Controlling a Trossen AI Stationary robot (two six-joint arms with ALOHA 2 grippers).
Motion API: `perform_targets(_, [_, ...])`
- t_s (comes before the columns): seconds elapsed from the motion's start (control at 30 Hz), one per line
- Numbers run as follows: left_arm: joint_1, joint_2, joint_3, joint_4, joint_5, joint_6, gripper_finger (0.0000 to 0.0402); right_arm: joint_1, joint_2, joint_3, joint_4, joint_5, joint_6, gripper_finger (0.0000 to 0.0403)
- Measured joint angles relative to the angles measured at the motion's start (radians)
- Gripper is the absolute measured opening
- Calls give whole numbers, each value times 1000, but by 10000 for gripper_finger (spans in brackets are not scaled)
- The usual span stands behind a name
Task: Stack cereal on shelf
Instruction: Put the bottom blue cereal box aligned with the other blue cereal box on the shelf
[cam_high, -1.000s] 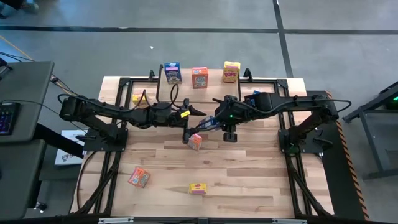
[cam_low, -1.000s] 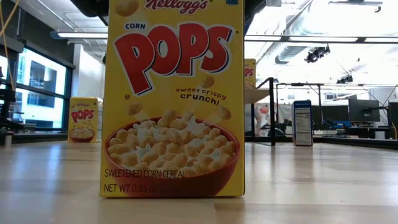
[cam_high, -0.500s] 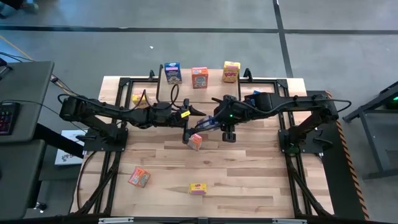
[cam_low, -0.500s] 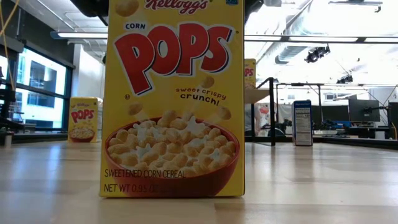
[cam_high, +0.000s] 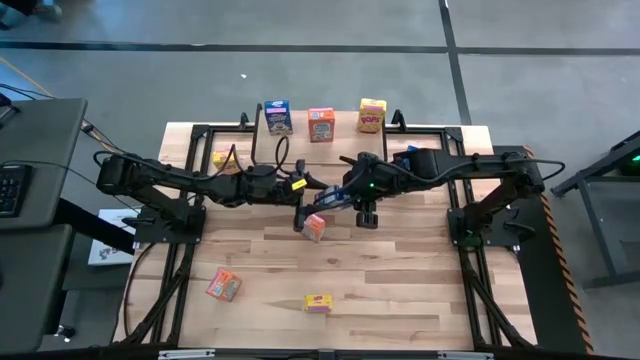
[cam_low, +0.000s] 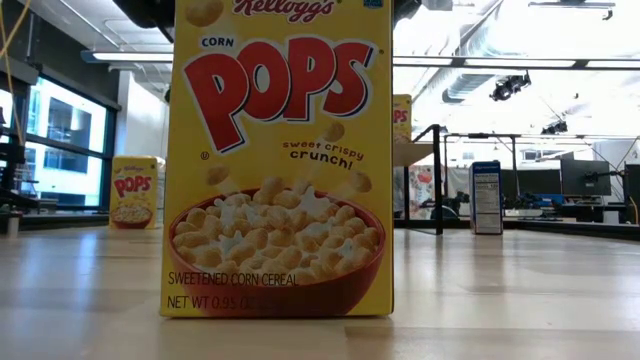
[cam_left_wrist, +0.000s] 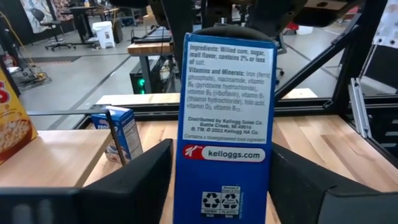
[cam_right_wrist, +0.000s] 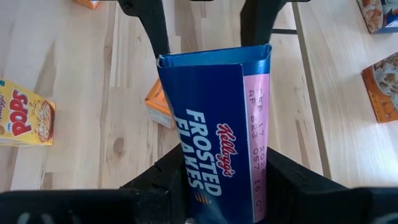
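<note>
My right gripper (cam_high: 345, 196) is shut on a blue Frosted Flakes box (cam_right_wrist: 217, 130) held in the air over the table's middle. My left gripper (cam_high: 316, 190) is open. Its fingers (cam_right_wrist: 149, 25) stand close on either side of the box's other end, and I cannot tell whether they touch it. An orange box (cam_high: 314, 227) lies on the table beneath them. A blue (cam_high: 277, 116), an orange (cam_high: 321, 124) and a yellow box (cam_high: 372, 115) stand on the shelf (cam_high: 345, 122) at the far edge. My right gripper pinches the blue box's lower end (cam_right_wrist: 214, 186) between its two fingers, one on each broad face. It comes at the box from the table's right, and the fingers lie along the box. The box is lifted clear and points toward my left gripper.
A yellow box (cam_high: 222, 157) stands at the far left. An orange box (cam_high: 224, 285) and a yellow box (cam_high: 319, 302) are near the front; the yellow one fills the low view (cam_low: 277, 160). Another blue box (cam_left_wrist: 121, 130) stands by the shelf's right end.
My right gripper has held the blue box almost still, and its free end sits between my left gripper's fingers. The box stays lifted clear.
</note>
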Motion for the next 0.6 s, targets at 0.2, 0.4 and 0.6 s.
perform_targets(0.2, [0,0,0,1,2,2,188,0,0,0,-1,13,-1,136])
perform_targets(0.4, [0,0,0,1,1,2,182,0,0,0,4,13,-9,136])
perform_targets(0.6, [0,0,0,1,0,24,182,0,0,0,4,15,-6,167])
